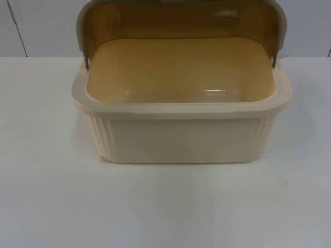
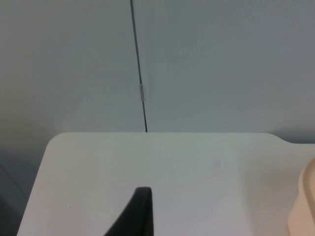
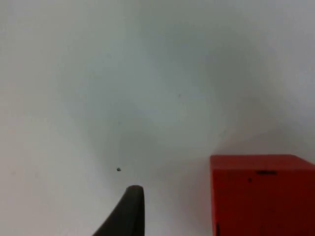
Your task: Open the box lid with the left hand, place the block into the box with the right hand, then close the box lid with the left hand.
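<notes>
Cream ribbed plastic box (image 1: 181, 139) open, amber lid (image 1: 181, 20) raised; red rigid cube block (image 3: 261, 194) on table (image 1: 51, 206), likely light, pinch flat sides; right end effector (image 3: 129, 206) near block, left end effector (image 2: 138, 211) beside box, spread of either cannot tell.

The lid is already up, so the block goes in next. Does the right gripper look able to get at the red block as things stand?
Probably yes. In the right wrist view the red block sits on bare white table close beside the right gripper's fingertip, with nothing between them. Whether the fingers are spread enough cannot be told.

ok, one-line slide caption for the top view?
Cream box on the white table, amber lid raised, nothing inside.
</notes>
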`<act>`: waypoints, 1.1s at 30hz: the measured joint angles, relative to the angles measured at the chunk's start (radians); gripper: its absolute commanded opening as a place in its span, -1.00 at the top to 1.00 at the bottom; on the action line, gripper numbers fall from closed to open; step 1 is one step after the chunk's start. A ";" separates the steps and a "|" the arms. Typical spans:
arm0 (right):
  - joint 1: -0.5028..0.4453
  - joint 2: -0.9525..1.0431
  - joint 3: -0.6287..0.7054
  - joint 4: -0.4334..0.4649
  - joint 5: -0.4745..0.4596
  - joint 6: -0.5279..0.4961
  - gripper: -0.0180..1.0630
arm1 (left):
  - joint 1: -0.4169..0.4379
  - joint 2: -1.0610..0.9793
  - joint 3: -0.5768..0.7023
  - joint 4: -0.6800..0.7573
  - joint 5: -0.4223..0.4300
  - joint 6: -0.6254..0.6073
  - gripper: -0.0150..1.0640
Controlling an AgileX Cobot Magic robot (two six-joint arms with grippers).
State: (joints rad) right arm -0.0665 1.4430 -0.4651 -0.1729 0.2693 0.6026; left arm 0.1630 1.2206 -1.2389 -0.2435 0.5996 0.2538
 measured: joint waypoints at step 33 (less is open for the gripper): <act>0.000 0.148 -0.141 0.002 0.060 -0.011 0.96 | 0.000 0.000 0.000 0.000 -0.002 0.000 -0.96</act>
State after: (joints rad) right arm -0.0665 1.5908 -0.6057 -0.1714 0.3293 0.5916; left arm 0.1630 1.2206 -1.2389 -0.2435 0.5980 0.2538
